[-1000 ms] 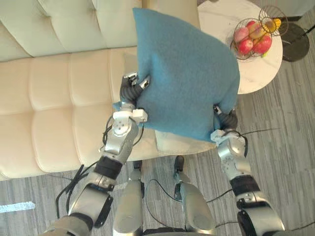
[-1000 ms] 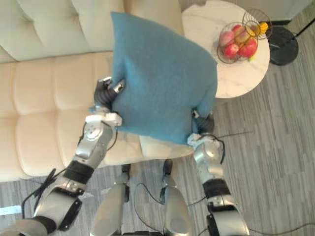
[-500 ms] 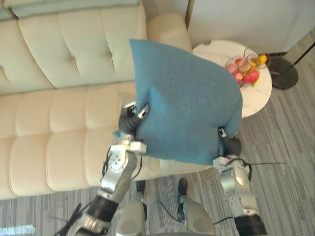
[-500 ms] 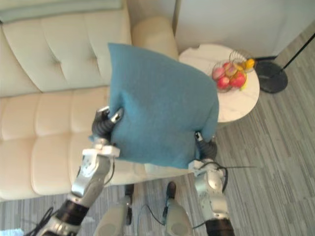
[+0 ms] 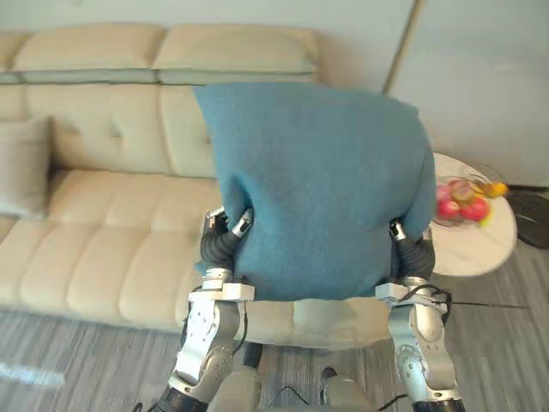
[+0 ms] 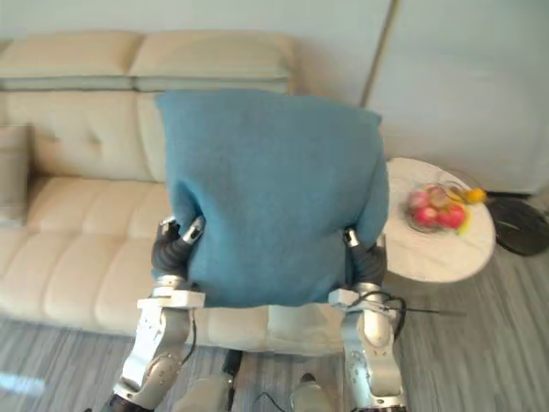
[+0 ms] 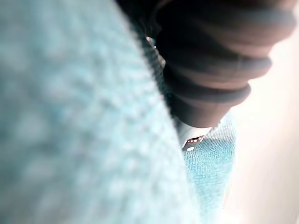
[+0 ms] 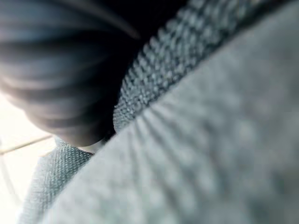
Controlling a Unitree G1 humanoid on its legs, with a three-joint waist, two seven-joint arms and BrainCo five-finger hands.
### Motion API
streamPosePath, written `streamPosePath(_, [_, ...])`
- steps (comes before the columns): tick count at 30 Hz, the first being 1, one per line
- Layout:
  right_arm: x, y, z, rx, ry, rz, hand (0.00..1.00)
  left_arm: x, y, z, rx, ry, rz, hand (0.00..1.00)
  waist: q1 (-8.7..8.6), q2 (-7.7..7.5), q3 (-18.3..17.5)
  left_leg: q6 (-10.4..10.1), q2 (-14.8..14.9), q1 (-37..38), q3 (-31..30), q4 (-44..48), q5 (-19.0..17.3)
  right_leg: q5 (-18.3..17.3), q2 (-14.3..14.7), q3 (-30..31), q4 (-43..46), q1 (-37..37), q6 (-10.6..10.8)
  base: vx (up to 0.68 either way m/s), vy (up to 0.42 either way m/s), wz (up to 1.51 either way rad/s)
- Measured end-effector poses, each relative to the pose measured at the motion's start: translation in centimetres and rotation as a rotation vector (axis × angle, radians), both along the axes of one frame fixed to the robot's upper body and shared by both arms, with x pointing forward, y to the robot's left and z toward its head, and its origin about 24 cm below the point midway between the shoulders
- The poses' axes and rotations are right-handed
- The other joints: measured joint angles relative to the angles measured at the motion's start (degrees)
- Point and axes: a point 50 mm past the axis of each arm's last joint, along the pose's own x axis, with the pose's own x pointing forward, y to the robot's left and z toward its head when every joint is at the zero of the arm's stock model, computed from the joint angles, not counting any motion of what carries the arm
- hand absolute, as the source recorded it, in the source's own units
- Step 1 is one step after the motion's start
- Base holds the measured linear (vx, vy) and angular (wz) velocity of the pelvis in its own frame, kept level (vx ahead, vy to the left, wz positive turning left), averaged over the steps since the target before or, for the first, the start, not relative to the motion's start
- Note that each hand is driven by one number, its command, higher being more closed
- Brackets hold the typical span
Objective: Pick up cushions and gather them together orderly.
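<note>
Cream tufted sofa along the wall behind, a beige cushion leaning on its backrest at the far left, a round white side table with a fruit basket off its right end. You've got the blue cushion up in the air before the sofa, upright, sandwiched between the left hand at its lower left edge and the right hand at its lower right edge. Both hands touch it, but fabric covers them, so can't tell how far either is closed.
</note>
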Motion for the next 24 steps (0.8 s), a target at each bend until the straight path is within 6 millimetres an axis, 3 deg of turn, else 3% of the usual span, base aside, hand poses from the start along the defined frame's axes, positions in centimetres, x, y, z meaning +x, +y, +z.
streamPosePath(1, [-0.1, 0.0, 0.5, -0.006, -0.022, -0.001, 1.00, -0.3, -0.1, 0.1, -0.011, -0.003, -0.004, 1.00, -0.31, 0.83, -0.9, 3.1, 1.8, -1.6, 2.2, -1.8, -1.0, 0.6, 0.6, -3.0, 0.7, -0.9, -1.2, -0.14, -0.203, 1.20])
streamPosePath(2, [-0.2, -0.1, 0.9, -0.007, -0.038, -0.004, 1.00, -0.3, -0.2, 0.3, -0.015, -0.009, -0.007, 1.00, -0.73, 0.70, -1.1, 6.5, 3.1, -2.6, 6.2, -2.7, -3.7, 1.4, 0.2, -5.2, -0.2, -1.1, -1.9, -0.15, -0.133, 1.35])
streamPosePath(3, [-0.3, -0.4, 1.4, -0.014, -0.070, -0.022, 1.00, -0.2, -0.4, 0.6, -0.022, -0.025, -0.014, 1.00, -0.98, -0.78, -0.8, 6.9, 3.8, -5.8, 13.9, 2.7, -5.9, 2.4, -2.4, -8.3, -1.8, -1.6, -2.4, -0.14, -0.088, 1.27])
streamPosePath(4, [-0.2, -0.6, 1.7, -0.015, -0.080, -0.031, 1.00, -0.1, -0.7, 0.7, -0.021, -0.027, -0.028, 1.00, -0.89, -0.83, -0.8, 6.8, 4.1, -8.1, 18.3, 12.4, -5.9, 3.3, -3.7, -10.2, -2.4, -1.4, -2.7, -0.13, -0.078, 1.08])
streamPosePath(6, [-0.3, -0.9, 1.6, -0.015, -0.079, -0.042, 1.00, -0.2, -0.8, 0.5, -0.033, -0.014, -0.039, 1.00, -0.92, -0.17, -1.3, 7.0, 4.5, -5.7, 22.7, 23.5, -7.5, 3.6, -4.6, -12.0, -2.6, -0.5, -2.8, -0.10, -0.065, 0.70])
streamPosePath(9, [-0.4, -1.1, 1.5, -0.012, -0.075, -0.056, 1.00, -0.1, -1.1, -0.1, -0.026, 0.000, -0.051, 1.00, -1.98, 1.04, -2.3, 5.8, 5.6, -0.6, 27.0, 21.2, -15.1, 3.9, -4.9, -14.0, -3.3, -0.5, -2.2, -0.11, 0.065, 0.43])
streamPosePath(10, [-0.4, -1.0, 1.3, -0.013, -0.068, -0.065, 1.00, 0.0, -1.0, -0.8, -0.011, 0.023, -0.055, 1.00, -2.35, 1.32, -2.9, 2.7, 4.9, 2.1, 28.0, 15.0, -15.2, 3.8, -5.1, -13.8, -4.2, -0.2, -1.4, -0.11, 0.121, 0.17])
streamPosePath(12, [-0.4, -1.0, 0.5, -0.006, -0.034, -0.082, 1.00, -0.1, -0.9, -1.9, 0.001, 0.073, -0.061, 1.00, -2.91, -0.58, -4.0, 3.1, 2.3, 3.9, 28.1, 8.2, -11.7, 5.2, -6.0, -12.4, -7.4, 0.0, -0.5, -0.07, 0.105, 0.21])
streamPosePath(14, [-0.2, -1.2, -0.5, -0.001, 0.005, -0.089, 1.00, 0.0, -1.0, -2.8, 0.026, 0.116, -0.071, 1.00, -3.03, -1.48, -4.5, 3.7, 0.9, 4.4, 27.9, 4.9, -8.8, 8.7, -6.4, -11.6, -12.0, 1.4, -0.2, -0.02, 0.134, 0.12])
streamPosePath(16, [-0.1, -1.2, -1.2, 0.005, 0.039, -0.086, 1.00, -0.2, -0.9, -3.5, 0.037, 0.151, -0.070, 1.00, -2.75, -1.59, -4.5, 4.2, 0.0, 5.3, 28.0, 4.1, -7.9, 10.6, -7.0, -11.2, -14.3, 2.7, 1.0, 0.02, 0.107, -0.01])
streamPosePath(19, [0.1, -1.2, -2.5, 0.004, 0.098, -0.078, 1.00, -0.8, -0.5, -4.4, 0.055, 0.201, -0.070, 1.00, -2.82, -1.61, -4.6, 4.5, -1.0, 7.7, 28.3, 2.4, -7.7, 11.5, -7.5, -10.6, -16.7, 5.3, 1.5, 0.04, 0.081, -0.05])
streamPosePath(24, [0.1, -1.1, -2.9, -0.006, 0.119, -0.054, 1.00, -1.3, -0.3, -5.2, 0.065, 0.240, -0.073, 1.00, -3.13, -1.91, -4.8, 4.7, -1.7, 8.2, 28.2, -0.1, -6.7, 11.6, -7.7, -10.6, -17.6, 5.0, 1.5, 0.02, 0.014, 0.00])
